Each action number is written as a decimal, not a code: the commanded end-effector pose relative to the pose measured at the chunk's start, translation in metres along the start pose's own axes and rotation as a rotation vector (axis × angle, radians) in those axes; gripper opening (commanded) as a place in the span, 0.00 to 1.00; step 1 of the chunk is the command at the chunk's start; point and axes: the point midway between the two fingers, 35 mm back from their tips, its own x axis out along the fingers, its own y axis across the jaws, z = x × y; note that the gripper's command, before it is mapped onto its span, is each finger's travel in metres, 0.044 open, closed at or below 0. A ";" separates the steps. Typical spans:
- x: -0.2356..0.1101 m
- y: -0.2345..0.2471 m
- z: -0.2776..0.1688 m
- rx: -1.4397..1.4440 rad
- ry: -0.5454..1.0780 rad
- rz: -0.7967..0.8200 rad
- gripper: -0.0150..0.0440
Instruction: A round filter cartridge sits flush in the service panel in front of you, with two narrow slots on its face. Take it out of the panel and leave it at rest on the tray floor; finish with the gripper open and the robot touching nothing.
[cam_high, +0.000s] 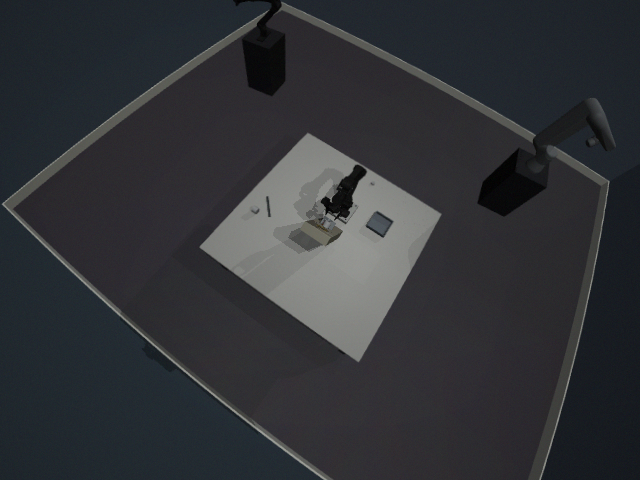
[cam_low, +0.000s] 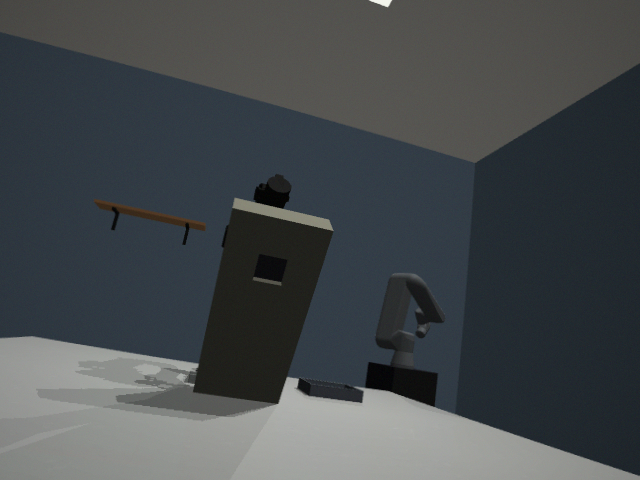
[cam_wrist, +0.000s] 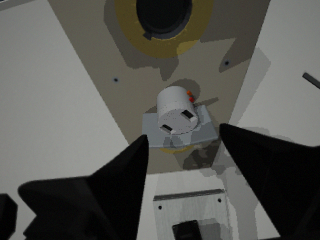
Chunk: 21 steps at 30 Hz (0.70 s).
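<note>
In the wrist view the white round filter cartridge (cam_wrist: 175, 109) is out of its socket, its face with two dark slots turned toward me. It rests on a small grey plate (cam_wrist: 206, 131) against the tan service panel (cam_wrist: 95, 55) (cam_high: 316, 236) (cam_low: 258, 330). The empty dark socket (cam_wrist: 163, 15) with its yellow ring sits farther up the panel. My gripper (cam_wrist: 183, 134) (cam_high: 328, 219) is open, and its dark fingers stand on either side of the cartridge without touching it. The grey tray (cam_high: 379, 223) (cam_low: 330, 389) lies on the table to the right of the panel. In the exterior view the fingers are hidden behind the panel.
A thin dark rod (cam_high: 268, 205) (cam_wrist: 311, 80) and a small white cube (cam_high: 254, 209) lie on the white table left of the panel. Two other arms stand on black pedestals (cam_high: 266, 62) (cam_high: 511, 186) (cam_low: 402, 381) off the table. A wooden shelf (cam_low: 149, 214) hangs on the wall.
</note>
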 end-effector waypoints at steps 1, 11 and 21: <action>0.009 0.001 -0.003 0.015 0.017 0.005 0.77; 0.025 0.001 -0.003 0.015 0.016 0.004 0.77; 0.041 0.001 -0.004 0.015 0.015 0.004 0.77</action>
